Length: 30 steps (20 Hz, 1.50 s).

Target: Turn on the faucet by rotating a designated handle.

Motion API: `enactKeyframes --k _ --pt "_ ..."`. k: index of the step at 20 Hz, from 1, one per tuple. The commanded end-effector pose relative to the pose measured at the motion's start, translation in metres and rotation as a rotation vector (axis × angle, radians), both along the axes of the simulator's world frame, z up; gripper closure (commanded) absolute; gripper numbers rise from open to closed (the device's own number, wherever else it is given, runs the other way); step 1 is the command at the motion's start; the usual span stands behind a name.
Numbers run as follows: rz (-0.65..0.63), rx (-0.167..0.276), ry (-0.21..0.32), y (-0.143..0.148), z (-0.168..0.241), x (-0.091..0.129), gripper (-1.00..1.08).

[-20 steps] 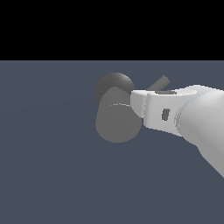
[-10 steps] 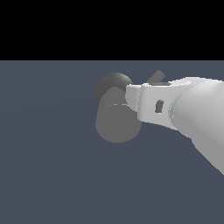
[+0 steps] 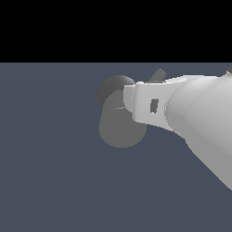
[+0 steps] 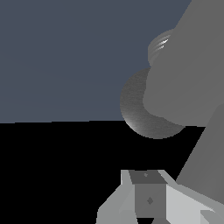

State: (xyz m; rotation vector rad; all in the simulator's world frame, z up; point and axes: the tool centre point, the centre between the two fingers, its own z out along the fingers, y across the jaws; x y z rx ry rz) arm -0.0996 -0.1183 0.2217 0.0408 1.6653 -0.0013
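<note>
A: what's the faucet (image 3: pixel 118 129) look like?
B: matte grey stubby cylinder, flat round face toward the exterior view, darker dome behind it. handle isn't visible, white arm covers that side.

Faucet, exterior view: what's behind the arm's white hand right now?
The hand covers the exterior view's right side of the faucet. The round face and dark dome show. The handle is hidden, and so are the fingertips.

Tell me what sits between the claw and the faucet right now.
Nothing shows between them. In the exterior view the claw overlaps the faucet with no gap visible; the handle is hidden.
</note>
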Motion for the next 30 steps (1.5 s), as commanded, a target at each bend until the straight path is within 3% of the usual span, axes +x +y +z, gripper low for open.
enactKeyframes --k 1,11,12,13,30 --pt "0.036 -0.008 -0.067 0.026 0.034 0.005 1.08" --pt "0.043 -0.013 -0.094 0.054 0.061 0.006 1.08" --pt "0.003 -0.001 -0.003 0.031 0.020 -0.007 1.08" --pt "-0.006 0.002 0.018 0.026 0.009 -0.003 1.08" --pt "0.031 -0.010 -0.068 0.098 0.053 0.004 1.08"
